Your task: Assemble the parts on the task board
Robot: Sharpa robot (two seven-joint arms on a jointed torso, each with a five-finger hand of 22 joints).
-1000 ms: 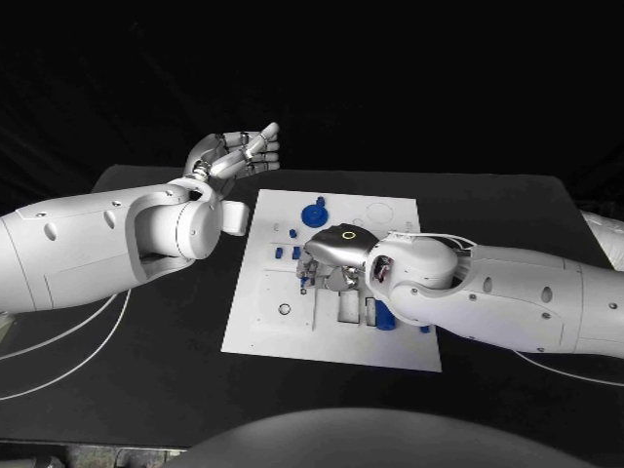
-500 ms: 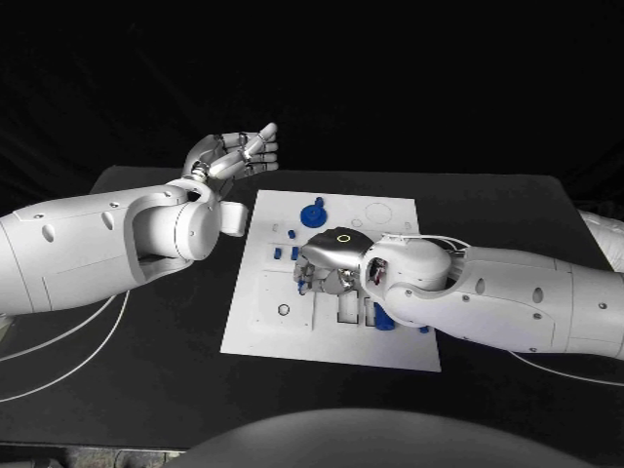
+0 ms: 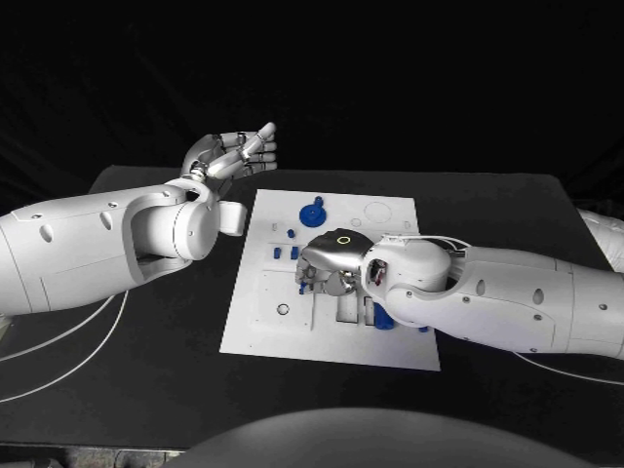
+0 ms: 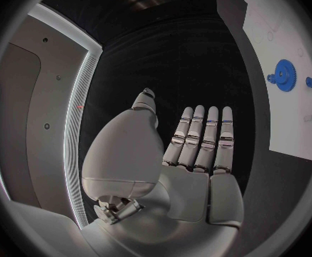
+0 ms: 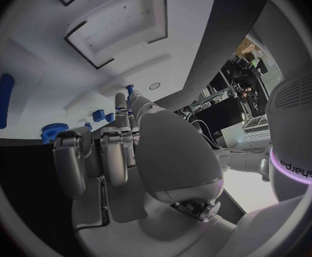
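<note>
**Right hand low over the white board, left hand held off the table**

A black table point(image 3: 143, 361) sits in a dark room, and the white board point(image 3: 397, 331) lies flat in its middle.

The right arm point(image 3: 537, 307) reaches in over the board's near half. The right hand point(image 3: 330, 261) is low over the board's centre with its fingers pointing down at it. In the right wrist view the fingers point(image 5: 113, 154) are curled together just above the board, close to several small blue pieces point(image 5: 98, 115); whether they pinch one of them I cannot tell.

The left arm point(image 3: 88, 244) lies beside the board's left edge. The left hand point(image 3: 235, 154) is raised just past the board's far left corner, fingers straight and side by side with the thumb apart, holding nothing.

A blue gear point(image 3: 314, 213) rests on the board's far part. A longer blue piece point(image 3: 382, 317) lies near the right wrist. A small dark ring point(image 3: 283, 309) sits on the board's left side.
</note>
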